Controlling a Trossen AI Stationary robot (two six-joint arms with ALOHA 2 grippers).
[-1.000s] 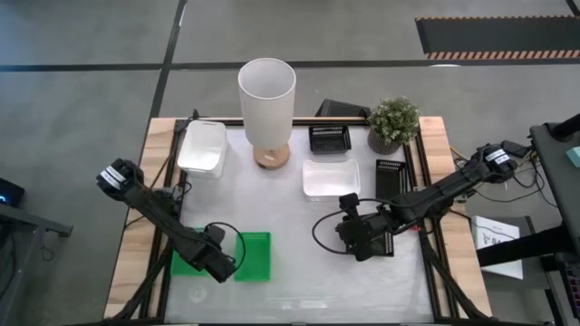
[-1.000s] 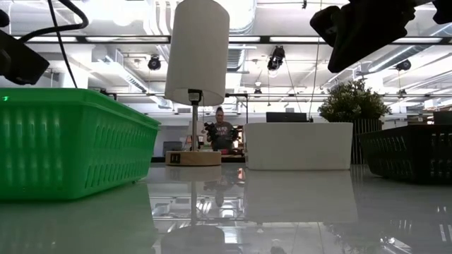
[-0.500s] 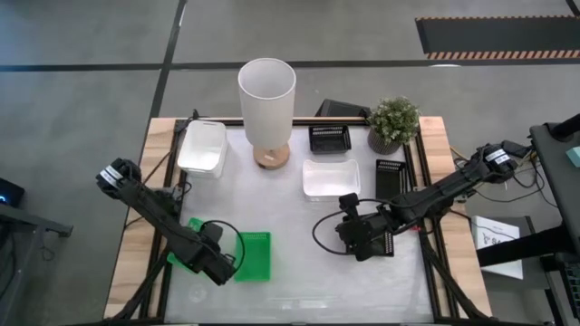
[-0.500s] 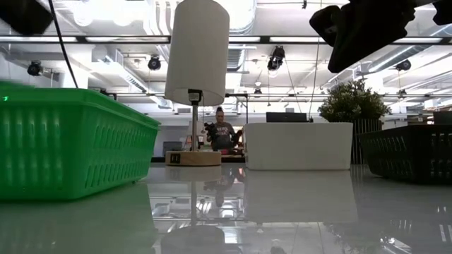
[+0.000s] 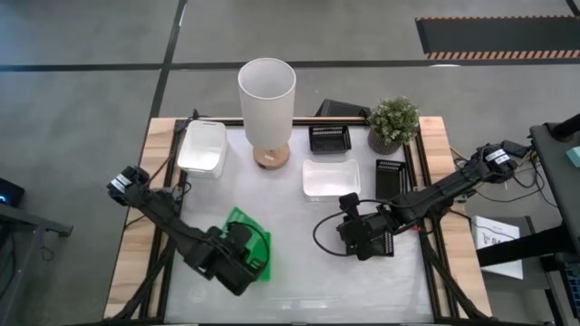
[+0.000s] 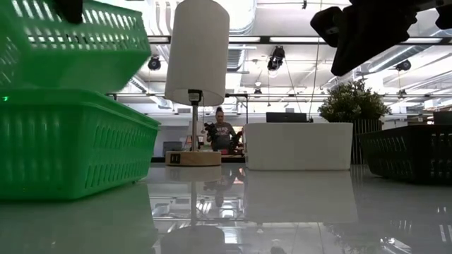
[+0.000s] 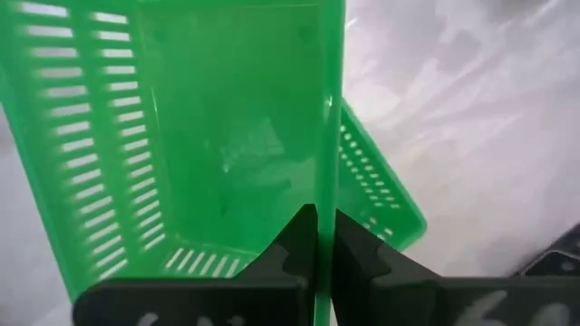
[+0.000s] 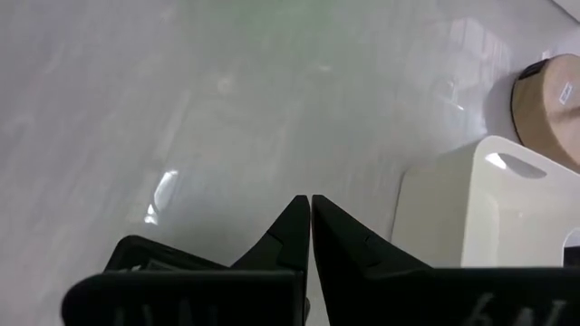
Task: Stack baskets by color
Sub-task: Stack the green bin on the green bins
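My left gripper [image 7: 324, 226] is shut on a green basket [image 5: 241, 228] that hangs tilted in the air near the table's front left. Just under it, a second green basket [image 6: 70, 148] stands on its bottom on the table. My right gripper [image 8: 309, 210] hovers shut and empty over the middle right of the table [image 5: 299, 272], near a white basket [image 5: 330, 178]. Another white basket [image 5: 201, 148] sits at the far left. Black baskets [image 5: 329, 138] [image 5: 390, 177] stand at the far right. My left gripper pinches one side wall [image 7: 332, 186] of the green basket at its rim, one finger inside the basket and one outside. The fingers come steeply from above. The basket hangs tilted below them, lifted clear of the table and over the second green basket [image 7: 385, 204].
A tall white lamp [image 5: 266, 100] on a wooden base stands at the far middle, and a small potted plant [image 5: 393, 122] at the far right. In the low view a person shows far behind the table. Bare tabletop lies between the two arms.
My left gripper has shut on the left-hand green basket's wall, risen and tipped steeper. It has carried the basket toward the table's right. That basket, flat on the table before, now hangs tilted above the other green basket, which has stayed in place.
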